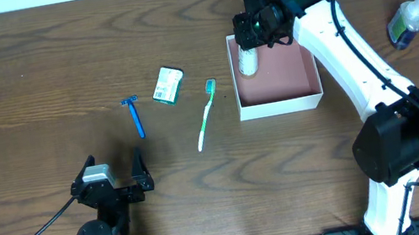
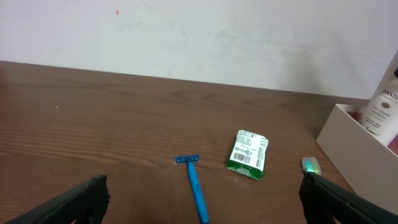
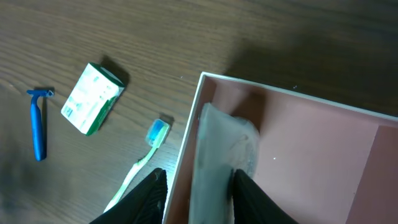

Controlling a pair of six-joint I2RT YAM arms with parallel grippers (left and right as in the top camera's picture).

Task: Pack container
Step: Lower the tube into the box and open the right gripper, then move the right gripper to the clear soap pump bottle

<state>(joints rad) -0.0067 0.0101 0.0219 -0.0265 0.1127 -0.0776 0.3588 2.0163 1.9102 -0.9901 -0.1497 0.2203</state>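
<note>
Container (image 1: 280, 106) sits right of centre on the surface (image 1: 31, 70), nearer the back edge than the front and square to the edges. A white bottle (image 1: 247, 62) stands upright in its back-left corner. Right claw (image 3: 199, 180) comes down over that corner with a finger on each side of the bottle. In the wrist view one finger shows against the pink floor and the other by the left wall. Cannot tell whether it is pinching the bottle or slack around it. Left claw (image 1: 114, 172) is spread wide and empty near the front-left, well apart from everything. Razor (image 1: 134, 115), packet (image 1: 168, 84) and toothbrush (image 1: 207, 115) lie loose left of the container. Handling, as judged: the container looks thin-walled and light. It seems stiff enough to keep its shape, but the walls would likely bow under a hard pinch. The smooth base on wood will probably skid if an item knocks a wall. Best hold is a gentle pinch on the rim at mid-wall, front or right side, both free of contents.
</note>
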